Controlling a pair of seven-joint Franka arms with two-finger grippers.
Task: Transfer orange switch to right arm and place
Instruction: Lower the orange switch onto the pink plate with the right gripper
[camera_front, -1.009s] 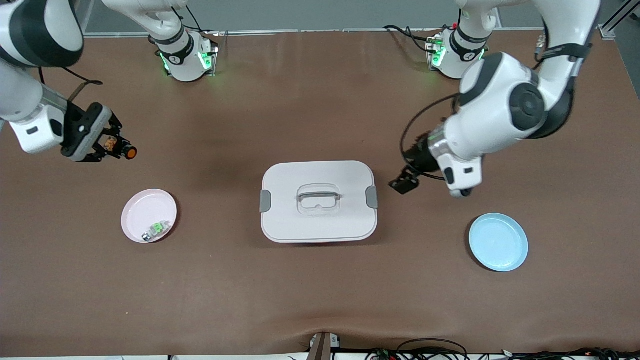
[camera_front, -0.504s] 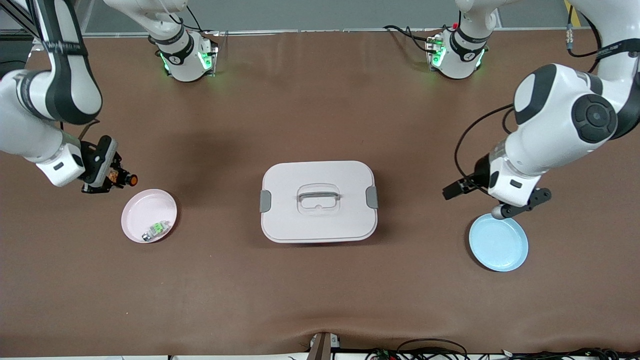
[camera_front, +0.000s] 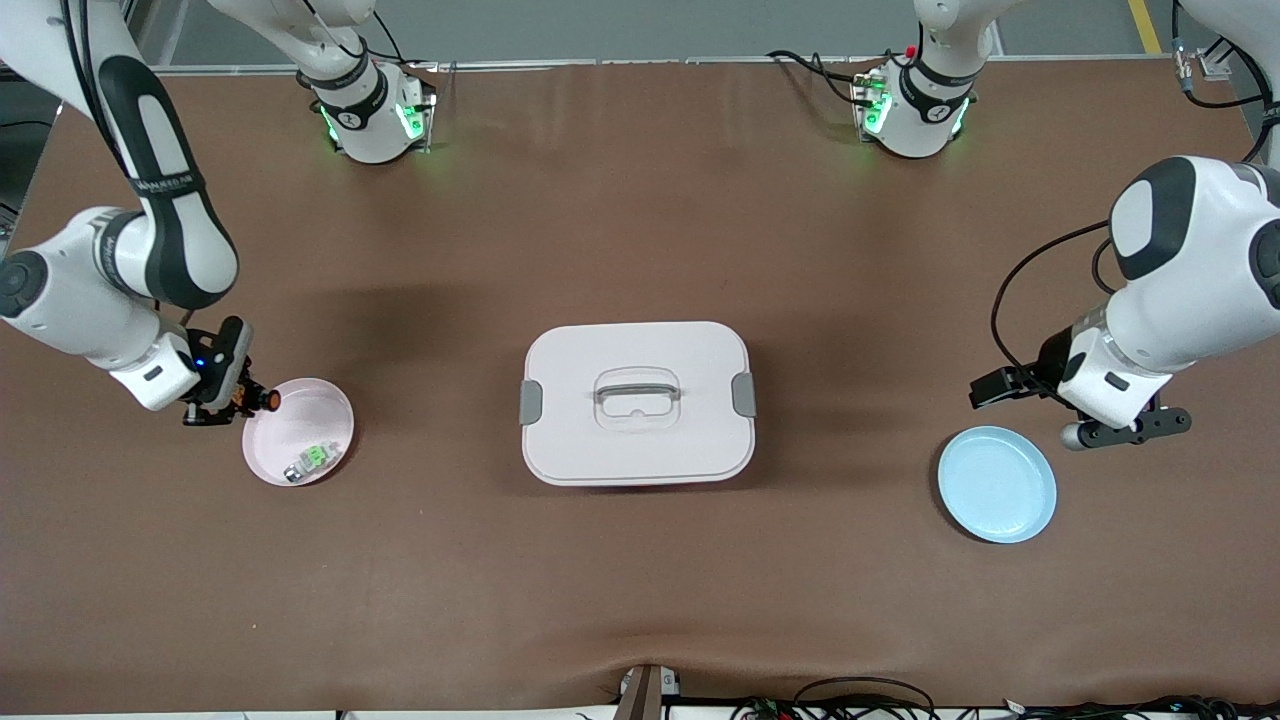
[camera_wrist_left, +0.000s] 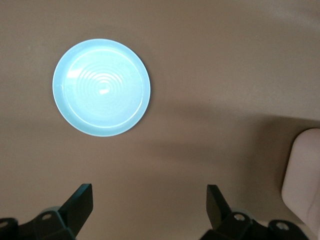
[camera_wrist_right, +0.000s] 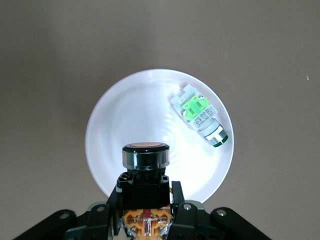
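Right pincer (camera_front: 232, 405), clamped on the orange switch (camera_front: 262, 401), has come down from above bare counter (camera_front: 640, 600) toward the front camera. It now hangs at the rim of the pink plate (camera_front: 285, 452), with the switch's cap over the plate's edge. The right arm's elbow has swung in and folded above it.

Left pincer (camera_front: 1075, 415), fingers spread and empty, has pulled away from beside the white lidded box (camera_front: 637, 440) toward the left arm's end of the counter. It now hangs high just behind the blue plate (camera_front: 997, 484), as seen from the front camera.
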